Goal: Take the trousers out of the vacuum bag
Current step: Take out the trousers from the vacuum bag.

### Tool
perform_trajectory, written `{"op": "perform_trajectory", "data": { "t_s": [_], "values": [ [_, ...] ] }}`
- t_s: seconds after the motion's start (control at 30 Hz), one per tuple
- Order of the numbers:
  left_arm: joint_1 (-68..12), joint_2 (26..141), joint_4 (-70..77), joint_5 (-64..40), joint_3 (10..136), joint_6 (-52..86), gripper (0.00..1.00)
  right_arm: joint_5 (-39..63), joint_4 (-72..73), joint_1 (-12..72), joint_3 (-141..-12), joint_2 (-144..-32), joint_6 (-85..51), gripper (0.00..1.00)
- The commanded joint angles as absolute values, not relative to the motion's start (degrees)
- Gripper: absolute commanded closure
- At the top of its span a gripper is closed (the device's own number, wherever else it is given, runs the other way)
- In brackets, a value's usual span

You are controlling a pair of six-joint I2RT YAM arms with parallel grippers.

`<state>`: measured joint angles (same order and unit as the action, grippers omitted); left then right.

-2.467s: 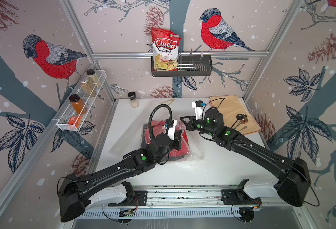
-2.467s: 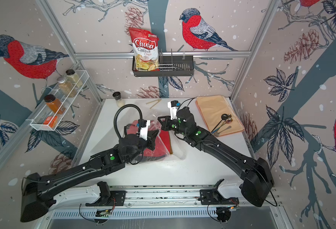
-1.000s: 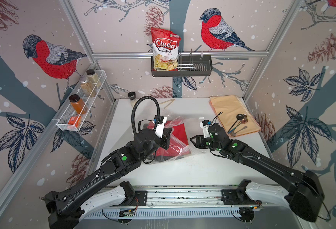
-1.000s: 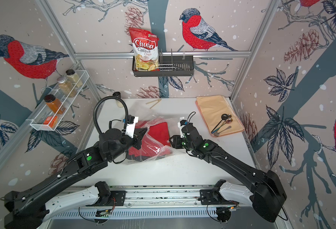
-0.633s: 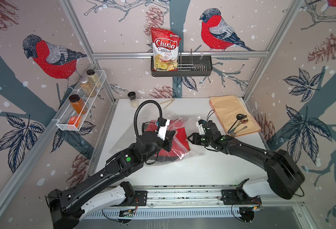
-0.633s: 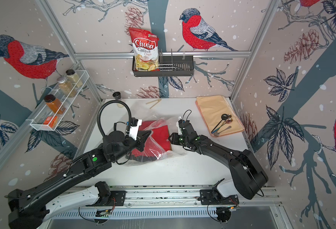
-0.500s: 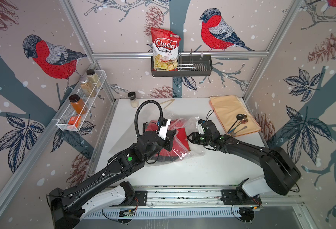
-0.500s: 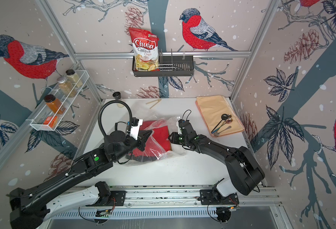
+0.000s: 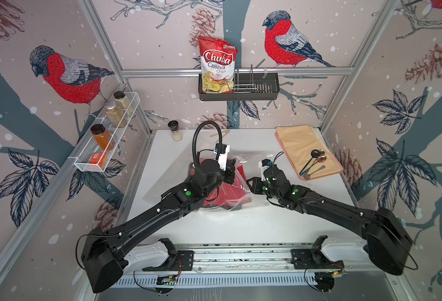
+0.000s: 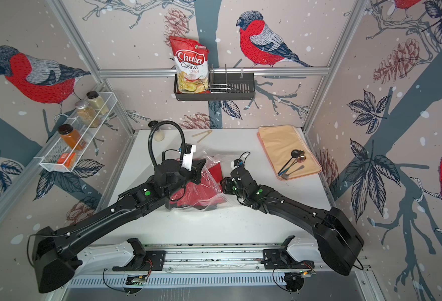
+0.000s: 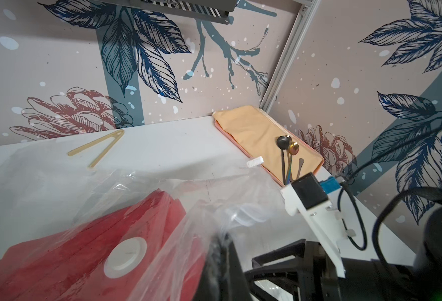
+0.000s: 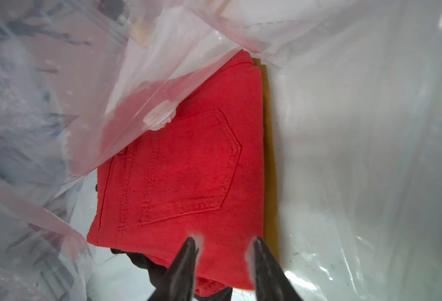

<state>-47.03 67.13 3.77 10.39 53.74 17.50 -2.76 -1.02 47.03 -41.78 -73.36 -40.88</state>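
The vacuum bag lies crinkled in the middle of the table, its white valve disc over the stack of trousers. My left gripper is shut on a fold of the bag's upper sheet and holds it raised. The red trousers lie folded on top, a mustard-brown pair shows along one side and a black pair beneath. My right gripper is inside the bag's mouth, open, its fingertips over the near edge of the red trousers.
A peach mat with spoons lies at the back right. Wooden tongs and a small jar sit near the back wall. A chips bag stands in a black wall rack, and a wire shelf of jars hangs on the left wall.
My right gripper has moved left from beside the bag into its mouth, and its jaws have widened. The left gripper still holds the bag's sheet, at about the same height as before.
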Motion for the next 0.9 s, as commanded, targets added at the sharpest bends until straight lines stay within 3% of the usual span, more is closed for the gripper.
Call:
{"op": "perform_trajectory", "data": {
  "t_s": [0.0, 0.43, 0.87],
  "values": [
    [-46.76, 67.78, 9.92, 9.76, 54.69, 17.85, 1.0, -4.22, -2.05, 47.03, -41.37, -73.76, -41.52, 0.61],
    [-46.76, 63.94, 9.71, 7.82, 53.88, 17.23, 1.0, 12.1, 11.54, 39.82, -38.67, -82.84, -41.88, 0.61],
    [-46.76, 64.47, 11.4, 7.23, 52.73, 17.25, 1.0, 19.64, 18.89, 39.2, -39.5, -90.64, -44.38, 0.61]
  ]
}}
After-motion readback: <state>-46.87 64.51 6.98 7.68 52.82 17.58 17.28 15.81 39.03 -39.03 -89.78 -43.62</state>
